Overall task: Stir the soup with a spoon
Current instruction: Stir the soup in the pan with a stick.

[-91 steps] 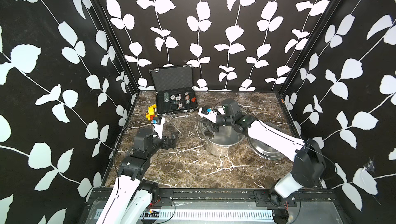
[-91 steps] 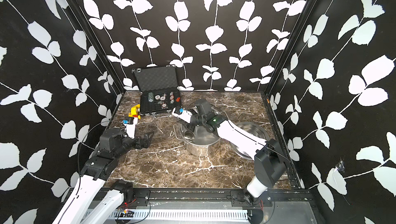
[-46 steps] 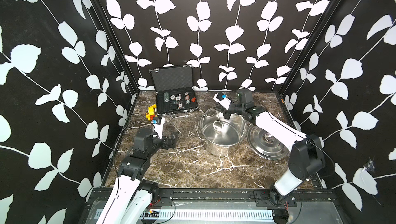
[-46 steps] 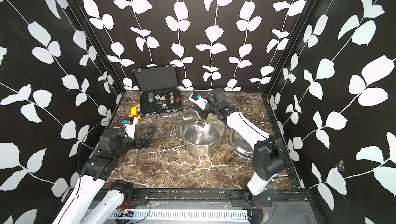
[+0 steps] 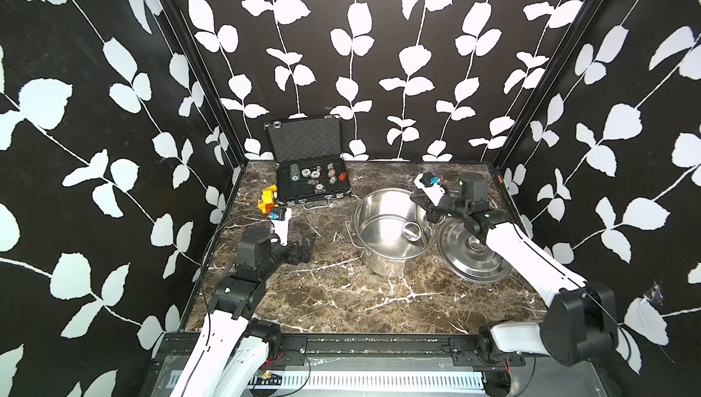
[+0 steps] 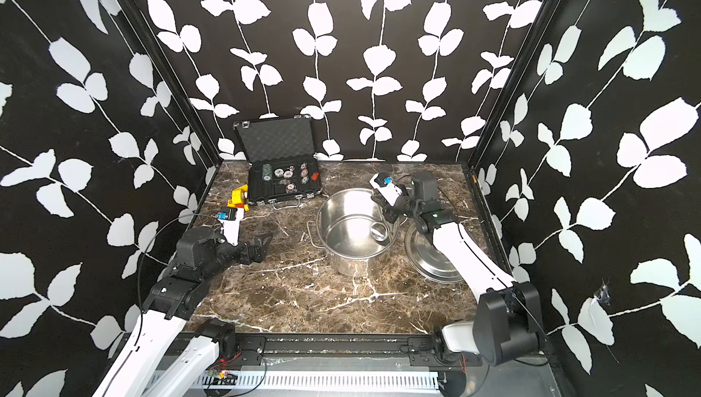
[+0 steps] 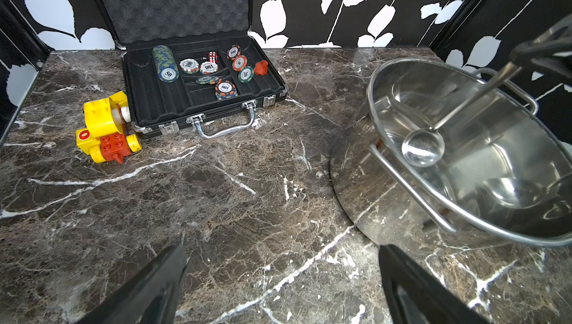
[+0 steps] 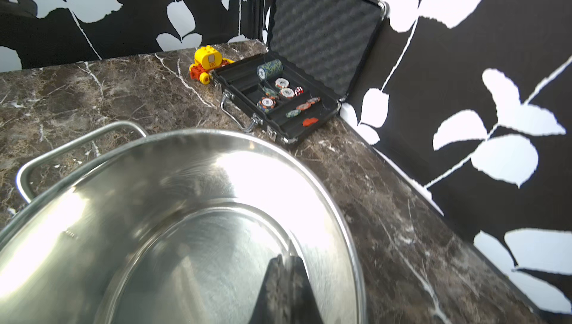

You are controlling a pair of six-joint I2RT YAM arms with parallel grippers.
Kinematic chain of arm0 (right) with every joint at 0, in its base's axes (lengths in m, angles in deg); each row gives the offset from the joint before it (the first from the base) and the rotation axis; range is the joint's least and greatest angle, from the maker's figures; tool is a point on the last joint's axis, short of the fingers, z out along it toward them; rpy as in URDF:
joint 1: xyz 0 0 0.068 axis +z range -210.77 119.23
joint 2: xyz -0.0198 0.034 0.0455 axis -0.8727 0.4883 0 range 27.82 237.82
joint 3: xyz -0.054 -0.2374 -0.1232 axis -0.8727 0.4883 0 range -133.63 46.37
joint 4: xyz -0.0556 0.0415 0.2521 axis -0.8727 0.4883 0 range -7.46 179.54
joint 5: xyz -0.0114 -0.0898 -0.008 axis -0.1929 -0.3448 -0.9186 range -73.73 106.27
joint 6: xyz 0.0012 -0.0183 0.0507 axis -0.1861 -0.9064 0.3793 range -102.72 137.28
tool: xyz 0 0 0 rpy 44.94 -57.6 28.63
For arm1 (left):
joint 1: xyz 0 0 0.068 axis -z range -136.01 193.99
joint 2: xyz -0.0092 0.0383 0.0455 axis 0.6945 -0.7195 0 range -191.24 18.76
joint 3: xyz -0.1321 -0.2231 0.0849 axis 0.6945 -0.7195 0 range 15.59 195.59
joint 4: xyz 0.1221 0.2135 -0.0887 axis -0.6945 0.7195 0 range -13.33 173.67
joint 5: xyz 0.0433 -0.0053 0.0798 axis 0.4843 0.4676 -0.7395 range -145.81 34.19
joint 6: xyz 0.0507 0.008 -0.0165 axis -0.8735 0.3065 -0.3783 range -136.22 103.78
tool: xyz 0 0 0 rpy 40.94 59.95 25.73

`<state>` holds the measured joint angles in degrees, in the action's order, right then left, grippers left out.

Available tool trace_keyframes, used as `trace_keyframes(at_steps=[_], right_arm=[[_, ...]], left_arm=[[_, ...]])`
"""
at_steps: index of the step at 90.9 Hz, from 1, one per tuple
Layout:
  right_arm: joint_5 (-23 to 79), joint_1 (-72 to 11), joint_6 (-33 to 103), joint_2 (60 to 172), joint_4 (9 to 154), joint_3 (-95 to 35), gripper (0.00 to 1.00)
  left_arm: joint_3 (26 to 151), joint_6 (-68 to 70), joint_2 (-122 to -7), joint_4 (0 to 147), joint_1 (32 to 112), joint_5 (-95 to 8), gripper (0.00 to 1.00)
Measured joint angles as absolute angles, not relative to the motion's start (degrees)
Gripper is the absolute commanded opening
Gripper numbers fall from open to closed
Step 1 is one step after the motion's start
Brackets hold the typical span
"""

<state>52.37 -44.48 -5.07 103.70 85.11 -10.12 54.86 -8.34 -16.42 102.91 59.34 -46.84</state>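
A dark brown marble table (image 5: 341, 300) with white veins carries everything. Bare marble lies under the left gripper (image 5: 305, 243). Beyond that gripper, toward the back wall, an open black case (image 5: 322, 196) sits flat, its foam-lined lid upright. A yellow and red toy block vehicle (image 5: 267, 201) rests just beside the case's end nearest the left gripper. A steel pot (image 5: 383, 262) stands under the right gripper (image 5: 432, 215), well apart from the left one. A round steel lid (image 5: 466, 262) lies knob-up just beside the pot, under the right arm.
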Motion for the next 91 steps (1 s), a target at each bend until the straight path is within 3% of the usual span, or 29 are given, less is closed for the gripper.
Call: trace_keyframes(at_steps=[26, 48, 69, 91], right_arm=[[52.15, -43.47, -0.74, 92.95, 84.71, -1.18, 0.00], [49.31, -34.71, 1.20, 86.02, 84.80, 1.85, 0.00], [43.97, -22.84, -0.61, 93.49, 82.81, -1.73, 0.00], [44.61, -19.45, -0.90, 106.72, 75.95, -9.93, 0.00]], left_arm=[[54.86, -8.34, -16.42, 102.91, 59.34, -46.86, 0.99], [54.86, -8.34, -16.42, 102.91, 59.34, -46.84, 0.99], [54.86, -8.34, -16.40, 102.93, 59.32, -46.86, 0.99], [54.84, -8.34, -16.09, 102.91, 59.32, -46.84, 0.99]])
